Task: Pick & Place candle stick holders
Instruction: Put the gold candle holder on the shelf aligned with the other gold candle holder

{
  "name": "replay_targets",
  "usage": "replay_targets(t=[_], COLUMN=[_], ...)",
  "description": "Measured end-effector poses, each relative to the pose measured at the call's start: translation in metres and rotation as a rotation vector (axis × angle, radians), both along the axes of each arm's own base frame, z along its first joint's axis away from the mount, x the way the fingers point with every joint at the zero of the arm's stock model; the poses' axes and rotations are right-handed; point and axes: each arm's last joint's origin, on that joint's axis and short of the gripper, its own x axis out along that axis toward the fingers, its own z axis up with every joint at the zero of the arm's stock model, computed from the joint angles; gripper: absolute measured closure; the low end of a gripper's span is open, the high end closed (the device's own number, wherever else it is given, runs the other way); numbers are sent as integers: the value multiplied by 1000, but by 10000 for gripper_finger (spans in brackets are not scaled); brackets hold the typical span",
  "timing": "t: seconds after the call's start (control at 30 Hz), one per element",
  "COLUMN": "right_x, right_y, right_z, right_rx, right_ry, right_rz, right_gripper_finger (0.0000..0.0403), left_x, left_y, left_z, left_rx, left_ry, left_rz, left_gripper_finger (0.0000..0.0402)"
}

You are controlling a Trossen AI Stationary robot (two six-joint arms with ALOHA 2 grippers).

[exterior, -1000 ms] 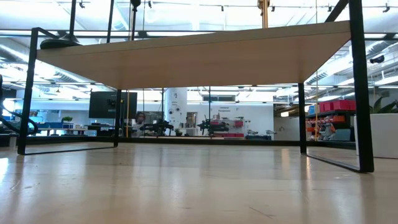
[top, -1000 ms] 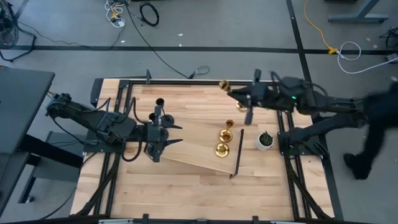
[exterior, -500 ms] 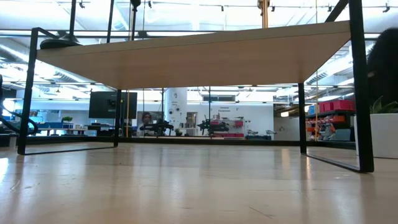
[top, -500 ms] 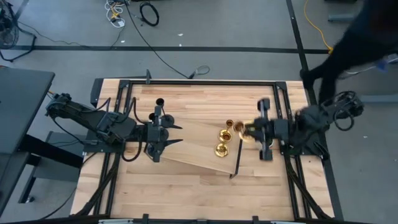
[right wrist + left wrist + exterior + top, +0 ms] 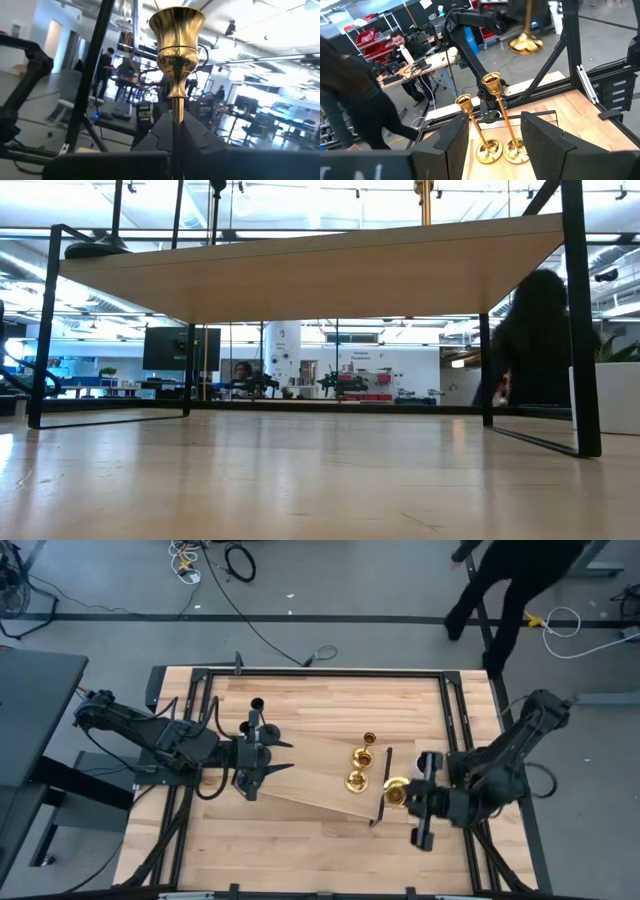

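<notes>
Right gripper (image 5: 408,795) pinching a gold candlestick (image 5: 396,791) at the table's right.
Left gripper (image 5: 285,755) spread, empty, waiting left of two standing gold candlesticks (image 5: 359,767).

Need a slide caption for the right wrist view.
Right tool shut on a gold candlestick, lab room behind.

right gripper (image 5: 403,794) | carried gold candlestick (image 5: 396,791) toward table's near right | person (image 5: 515,580) walked to table's far right corner
</notes>
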Motion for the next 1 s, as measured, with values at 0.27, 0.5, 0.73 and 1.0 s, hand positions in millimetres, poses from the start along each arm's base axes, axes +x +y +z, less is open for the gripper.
replay_targets(t=[0.27,0.5,0.73,1.0], right_x=[27,43,52,63], right_y=[36,54,63,61], right_z=[-39,-67,-90,-111], right_rx=[-3,3,38,39], right_ry=[-23,-65,-132,-109], right_rz=[-20,-67,-125,-240], right_gripper_finger=[398,398,398,398], left_x=[0,0,0,0], left_y=[0,0,0,0], left_z=[0,0,-1,-1], left_rx=[0,0,1,-25], left_ry=[0,0,6,4], left_rz=[0,0,0,3], left_gripper_finger=[220,220,220,220])
